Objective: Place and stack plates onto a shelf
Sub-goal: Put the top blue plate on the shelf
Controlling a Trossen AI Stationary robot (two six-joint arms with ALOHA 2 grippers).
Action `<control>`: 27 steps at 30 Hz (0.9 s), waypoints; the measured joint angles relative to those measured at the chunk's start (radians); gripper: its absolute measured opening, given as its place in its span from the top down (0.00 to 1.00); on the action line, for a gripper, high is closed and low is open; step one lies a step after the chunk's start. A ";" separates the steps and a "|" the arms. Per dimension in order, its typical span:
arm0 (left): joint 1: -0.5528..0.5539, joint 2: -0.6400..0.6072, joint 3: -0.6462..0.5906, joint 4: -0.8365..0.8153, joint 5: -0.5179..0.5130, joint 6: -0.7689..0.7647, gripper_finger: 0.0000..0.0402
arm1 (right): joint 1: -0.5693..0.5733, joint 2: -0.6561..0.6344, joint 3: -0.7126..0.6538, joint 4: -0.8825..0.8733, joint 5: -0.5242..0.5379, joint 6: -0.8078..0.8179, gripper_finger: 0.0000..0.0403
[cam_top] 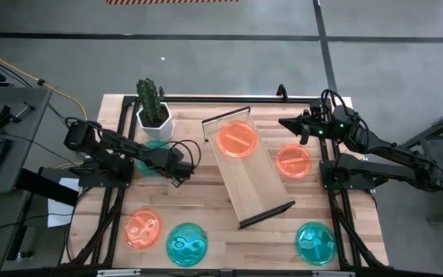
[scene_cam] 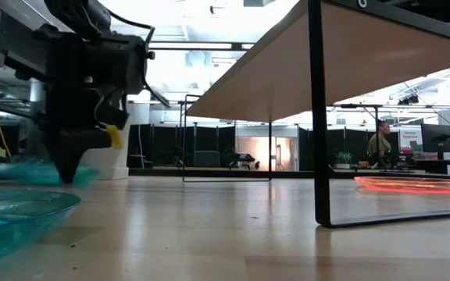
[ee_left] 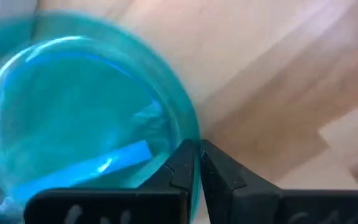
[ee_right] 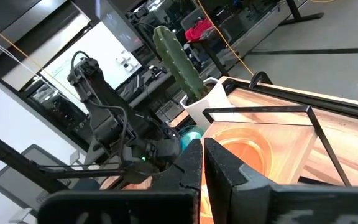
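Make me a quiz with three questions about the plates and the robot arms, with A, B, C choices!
1. What lies on the shelf?
A. one orange plate
B. two teal plates
C. the cactus

2. How many teal plates are on the table?
A. one
B. three
C. five

3. How are the right gripper's fingers?
A. wide open
B. shut on an orange plate
C. shut, holding nothing

Answers:
1. A: only an orange plate lies on the shelf.
2. B: the teal plates are two at the front and one at the left gripper, beside the cactus pot.
3. C: the right gripper has its fingers together with nothing between them.
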 joint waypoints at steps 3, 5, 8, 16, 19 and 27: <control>-0.001 -0.067 0.035 -0.039 0.050 0.019 0.99 | 0.000 0.000 0.000 0.000 0.000 0.000 1.00; -0.001 -0.121 0.058 -0.087 0.085 0.051 0.99 | 0.000 0.000 0.000 0.000 0.000 0.000 1.00; -0.002 -0.222 0.109 -0.114 0.141 0.087 1.00 | 0.000 0.000 0.000 0.000 0.000 -0.001 1.00; -0.023 -0.424 0.280 -0.199 0.259 0.151 1.00 | 0.000 0.000 0.000 -0.003 -0.002 -0.006 1.00; -0.046 -0.450 0.383 -0.209 0.269 0.193 1.00 | 0.000 0.000 0.000 -0.004 -0.002 -0.008 1.00; -0.019 -0.305 0.731 -0.193 0.201 0.516 1.00 | 0.000 0.000 0.000 0.126 -0.001 0.019 1.00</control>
